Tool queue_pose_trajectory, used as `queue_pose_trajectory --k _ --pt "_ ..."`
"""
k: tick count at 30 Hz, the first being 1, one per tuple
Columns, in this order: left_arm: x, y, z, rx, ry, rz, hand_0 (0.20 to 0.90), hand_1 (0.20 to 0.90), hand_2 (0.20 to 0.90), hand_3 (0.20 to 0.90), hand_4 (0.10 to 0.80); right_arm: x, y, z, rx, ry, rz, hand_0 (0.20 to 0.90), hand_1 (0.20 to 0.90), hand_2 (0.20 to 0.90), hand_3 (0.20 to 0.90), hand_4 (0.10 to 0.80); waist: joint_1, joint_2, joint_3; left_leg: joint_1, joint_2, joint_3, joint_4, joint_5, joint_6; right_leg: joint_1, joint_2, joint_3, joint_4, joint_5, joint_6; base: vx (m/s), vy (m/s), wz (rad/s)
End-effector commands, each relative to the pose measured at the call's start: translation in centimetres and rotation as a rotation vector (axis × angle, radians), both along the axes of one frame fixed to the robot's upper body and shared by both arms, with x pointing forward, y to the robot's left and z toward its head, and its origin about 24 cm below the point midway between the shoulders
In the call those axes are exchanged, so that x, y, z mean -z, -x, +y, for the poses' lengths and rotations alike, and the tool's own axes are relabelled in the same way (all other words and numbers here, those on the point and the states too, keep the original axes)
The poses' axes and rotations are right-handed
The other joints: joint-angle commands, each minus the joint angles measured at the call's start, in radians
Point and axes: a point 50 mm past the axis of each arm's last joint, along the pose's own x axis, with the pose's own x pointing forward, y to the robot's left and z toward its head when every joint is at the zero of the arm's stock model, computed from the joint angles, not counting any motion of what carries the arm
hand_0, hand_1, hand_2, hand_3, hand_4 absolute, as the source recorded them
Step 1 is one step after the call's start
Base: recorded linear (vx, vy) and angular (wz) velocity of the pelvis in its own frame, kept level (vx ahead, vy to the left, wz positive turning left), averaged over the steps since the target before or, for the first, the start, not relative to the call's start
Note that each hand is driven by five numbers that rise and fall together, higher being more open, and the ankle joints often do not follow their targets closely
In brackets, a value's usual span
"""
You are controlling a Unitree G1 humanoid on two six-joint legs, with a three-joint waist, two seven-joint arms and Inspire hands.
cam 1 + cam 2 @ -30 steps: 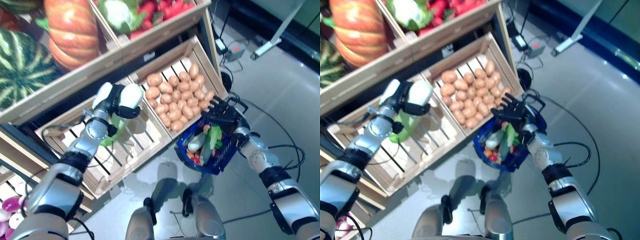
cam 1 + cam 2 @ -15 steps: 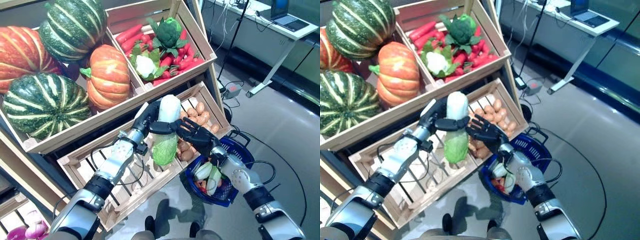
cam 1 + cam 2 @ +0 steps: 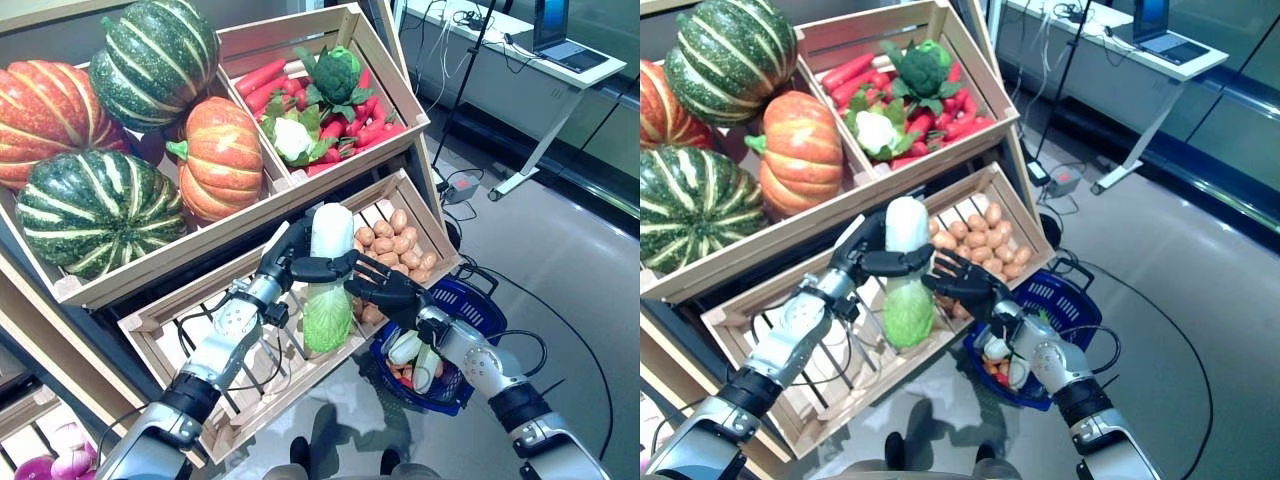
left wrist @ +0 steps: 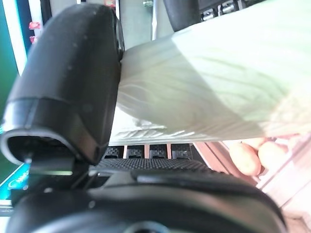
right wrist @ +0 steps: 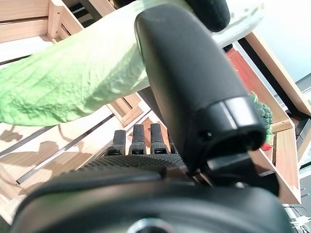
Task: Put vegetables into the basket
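My left hand (image 3: pixel 284 264) is shut on a long cabbage (image 3: pixel 327 285), white at the top and leafy green below. It holds the cabbage upright in the air in front of the stand's lower crates. My right hand (image 3: pixel 386 291) is open with straight fingers right beside the cabbage, at its middle. In the left wrist view my thumb (image 4: pixel 73 77) presses on the pale cabbage (image 4: pixel 209 82). In the right wrist view the cabbage's green leaves (image 5: pixel 77 82) lie just past my right thumb (image 5: pixel 194 92). The blue basket (image 3: pixel 483 312) stands on the floor below my right arm, with a white vegetable (image 3: pixel 405 347) and green and red ones in it.
The wooden stand (image 3: pixel 70 290) fills the left and middle. Its slatted lower crate (image 3: pixel 190 345) lies under my left arm, and a crate of potatoes (image 3: pixel 395 232) is behind the cabbage. A desk (image 3: pixel 520 50) stands at the back right, beyond grey floor (image 3: pixel 580 250).
The camera has tilted up. My left hand has lifted the cabbage out of the lower crate and to the right. My right hand has risen from the basket to the cabbage.
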Motion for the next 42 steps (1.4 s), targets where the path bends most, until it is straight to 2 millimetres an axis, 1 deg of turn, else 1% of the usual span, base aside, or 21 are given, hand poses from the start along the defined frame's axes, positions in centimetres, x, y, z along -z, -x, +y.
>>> queue_pose_trajectory --k 1,6,10,13,20,23,26,32,36,40,42 --pt "-5.9 0.1 -5.5 0.23 0.221 -0.276 0.3 0.3 0.3 0.3 0.4 -2.6 0.1 4.3 -0.183 -0.148 -0.113 0.9 0.9 0.9 0.9 0.8 0.009 0.014 -0.143 0.05 0.011 0.0 0.002 -0.079 -0.036 -0.038 0.029 -0.004 0.001 0.075 -0.05 0.0 0.0 0.0" --pt "-5.7 -0.2 -4.9 0.247 0.247 -0.244 0.3 0.3 0.3 0.3 0.4 -2.7 0.7 4.1 -0.324 -0.132 -0.129 0.9 0.9 0.9 0.9 0.8 0.009 0.009 -0.142 0.052 0.009 -0.001 0.002 -0.08 -0.036 -0.035 0.029 -0.003 0.001 0.075 -0.049 0.0 0.0 0.0" --pt "-5.5 -0.5 -4.4 0.245 0.301 -0.222 0.3 0.3 0.3 0.3 0.4 -1.9 1.0 3.7 -0.405 -0.068 -0.105 0.9 0.9 0.9 0.9 0.8 0.006 0.005 -0.145 0.057 0.008 -0.001 0.002 -0.08 -0.038 -0.031 0.027 -0.002 0.001 0.076 -0.048 0.0 0.0 0.0" --pt "-5.6 -0.5 -4.6 0.259 0.328 -0.229 0.3 0.3 0.3 0.3 0.4 -1.3 1.2 3.8 -0.437 -0.052 -0.08 0.9 0.9 0.9 0.9 0.8 0.007 0.004 -0.145 0.06 0.008 -0.001 0.002 -0.081 -0.039 -0.029 0.026 -0.002 0.001 0.077 -0.049 0.0 0.0 0.0" --pt "-6.8 -0.1 -6.2 0.334 0.393 -0.265 0.3 0.3 0.3 0.3 0.4 1.5 2.7 5.2 -0.557 -0.037 0.094 0.9 0.9 0.9 0.9 0.8 0.013 0.004 -0.145 0.067 0.004 -0.008 0.002 -0.084 -0.038 -0.02 0.024 0.0 0.001 0.074 -0.051 0.0 0.0 0.0" --pt "-7.4 0.0 -6.7 0.361 0.422 -0.275 0.3 0.3 0.3 0.3 0.4 2.8 3.3 5.7 -0.56 -0.059 0.175 0.9 0.9 0.9 0.9 0.8 0.018 0.006 -0.149 0.07 0.003 -0.012 0.002 -0.086 -0.037 -0.016 0.024 -0.001 0.001 0.072 -0.053 0.0 0.0 0.0" --pt "-8.0 0.1 -7.1 0.386 0.467 -0.279 0.3 0.3 0.3 0.3 0.4 3.7 3.5 6.1 -0.547 -0.07 0.225 0.9 0.9 0.9 0.9 0.8 0.022 0.009 -0.148 0.07 0.002 -0.016 0.002 -0.086 -0.036 -0.014 0.023 -0.001 0.001 0.071 -0.054 0.0 0.0 0.0" --pt "-8.7 0.5 -8.3 0.44 0.524 -0.283 0.3 0.3 0.3 0.3 0.4 4.6 3.9 7.4 -0.565 -0.057 0.27 0.9 0.9 0.9 0.9 0.8 0.032 0.012 -0.146 0.069 -0.003 -0.027 0.002 -0.087 -0.034 -0.014 0.025 0.001 0.001 0.07 -0.057 0.0 0.0 0.0" --pt "-8.9 1.2 -9.9 0.531 0.564 -0.278 0.3 0.3 0.3 0.3 0.4 5.3 4.4 8.7 -0.603 -0.025 0.316 0.9 0.9 0.9 0.9 0.8 0.042 0.014 -0.15 0.071 -0.006 -0.032 0.002 -0.09 -0.032 -0.01 0.025 0.003 0.001 0.067 -0.061 0.0 0.0 0.0" --pt "-9.1 1.5 -10.7 0.573 0.579 -0.276 0.3 0.3 0.3 0.3 0.4 5.6 4.1 9.0 -0.597 -0.009 0.335 0.9 0.9 0.9 0.9 0.8 0.048 0.015 -0.152 0.073 -0.006 -0.032 0.002 -0.091 -0.032 -0.007 0.025 0.001 0.001 0.065 -0.063 0.0 0.0 0.0" --pt "-9.4 1.7 -11.3 0.615 0.605 -0.265 0.3 0.3 0.3 0.3 0.4 5.4 3.6 9.3 -0.589 -0.018 0.341 0.9 0.9 0.9 0.9 0.8 0.053 0.016 -0.153 0.075 -0.006 -0.035 0.002 -0.09 -0.032 -0.004 0.025 -0.002 0.001 0.066 -0.064 0.0 0.0 0.0"
